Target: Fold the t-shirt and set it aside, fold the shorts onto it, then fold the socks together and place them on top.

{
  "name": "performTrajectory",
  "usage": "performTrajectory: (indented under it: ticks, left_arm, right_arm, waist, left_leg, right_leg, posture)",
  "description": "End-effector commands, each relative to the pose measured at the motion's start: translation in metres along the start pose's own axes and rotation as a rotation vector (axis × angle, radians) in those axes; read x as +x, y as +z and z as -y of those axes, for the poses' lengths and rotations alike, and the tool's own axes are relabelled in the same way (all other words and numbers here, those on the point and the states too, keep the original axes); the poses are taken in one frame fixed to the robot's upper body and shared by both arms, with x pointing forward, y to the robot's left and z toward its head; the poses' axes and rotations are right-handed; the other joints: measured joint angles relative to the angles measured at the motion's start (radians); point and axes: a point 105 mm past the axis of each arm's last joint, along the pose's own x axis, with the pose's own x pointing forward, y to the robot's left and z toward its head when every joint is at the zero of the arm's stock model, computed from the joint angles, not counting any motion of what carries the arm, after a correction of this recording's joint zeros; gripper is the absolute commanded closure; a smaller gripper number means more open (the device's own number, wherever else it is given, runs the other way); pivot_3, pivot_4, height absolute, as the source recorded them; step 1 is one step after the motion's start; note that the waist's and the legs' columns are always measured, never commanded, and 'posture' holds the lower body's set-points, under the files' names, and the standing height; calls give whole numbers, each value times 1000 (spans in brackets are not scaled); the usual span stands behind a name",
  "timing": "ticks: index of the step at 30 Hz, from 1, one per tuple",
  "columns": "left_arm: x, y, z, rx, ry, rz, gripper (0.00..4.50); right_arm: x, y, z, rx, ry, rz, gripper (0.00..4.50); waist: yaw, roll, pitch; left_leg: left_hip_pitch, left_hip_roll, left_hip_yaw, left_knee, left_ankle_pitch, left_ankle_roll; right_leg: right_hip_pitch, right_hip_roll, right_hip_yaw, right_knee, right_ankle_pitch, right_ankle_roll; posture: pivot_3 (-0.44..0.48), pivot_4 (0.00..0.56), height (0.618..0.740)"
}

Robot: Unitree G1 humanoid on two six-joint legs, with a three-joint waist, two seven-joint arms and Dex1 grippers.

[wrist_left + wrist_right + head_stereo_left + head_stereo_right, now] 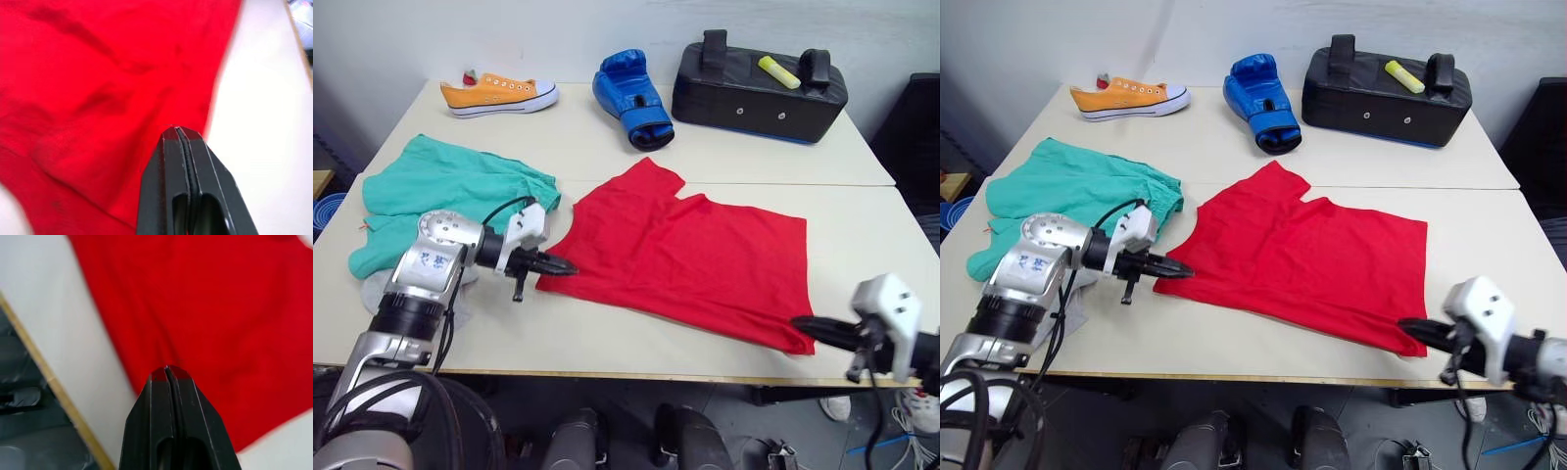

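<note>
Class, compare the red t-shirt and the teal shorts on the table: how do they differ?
The t-shirt is red, the shorts teal. The t-shirt lies spread fairly flat; the shorts lie rumpled. Both grippers, left and right, are shut above the t-shirt's corners; neither touches the shorts. Both are soft garments.

Red t-shirt (690,255) flat; teal shorts (440,191) beside

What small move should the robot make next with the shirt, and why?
Probably lift both near corners and carry them toward the far edge. The left gripper and right gripper each move with jaws shut above a near corner of the shirt, which lies spread flat on the table, already folded in half.
</note>
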Motion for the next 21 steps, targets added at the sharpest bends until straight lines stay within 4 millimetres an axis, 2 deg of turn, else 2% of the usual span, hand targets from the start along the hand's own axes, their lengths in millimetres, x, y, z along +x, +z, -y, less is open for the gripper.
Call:
performTrajectory:
  ticks: [1,4,7,10,11,13,16,21]
  left_arm:
    - [2,-21,3,19,10,-96,4500]
    - [5,-40,-8,21,85,-159,4500]
    - [0,-59,-18,48,141,-247,4500]
    - [-5,-65,-21,55,155,-263,4500]
    - [-8,-64,-22,50,157,-257,4500]
    - [-17,-59,-22,33,156,-231,4500]
    - [-26,-51,-18,34,135,-206,4500]
    - [-38,-5,-5,14,54,-50,4500]
  right_arm:
    - [12,-27,7,-12,-97,-106,4482]
    - [16,-49,9,-23,-109,-188,4482]
    - [1,-73,18,-91,-122,-316,4482]
    - [-9,-77,28,-111,-151,-337,4482]
    - [-13,-74,32,-98,-168,-323,4482]
    - [-22,-57,37,-47,-177,-228,4482]
    - [-31,-33,33,-11,-127,-116,4482]
    - [-41,3,31,-32,-120,0,4482]
  waist:
    - [0,0,0]
    - [3,0,0]
    - [4,1,-2]
    - [4,1,-4]
    - [3,2,-4]
    - [1,3,-4]
    - [-5,4,-4]
    - [-17,2,1]
  left_leg:
    - [0,0,0,0,0,0]
    - [-1,-1,0,1,-3,-4]
    - [2,0,0,1,-5,1]
    - [3,0,-1,0,-5,2]
    - [4,0,-1,0,-5,2]
    - [4,0,-1,0,-5,2]
    - [2,0,-1,-1,-5,3]
    - [1,1,0,-2,1,-2]
  right_leg:
    - [0,0,0,-1,0,1]
    - [0,-1,0,-2,1,2]
    - [4,-1,0,-4,1,2]
    - [6,-1,1,-8,2,2]
    - [8,0,1,-10,2,2]
    - [9,0,1,-12,2,0]
    - [6,0,1,-11,4,2]
    - [-1,1,0,-1,1,-1]
  posture:
    - [0,150,740]
    - [0,150,740]
    - [0,150,740]
    - [0,150,740]
    - [0,150,740]
    - [0,150,740]
    - [0,150,740]
    - [0,150,740]
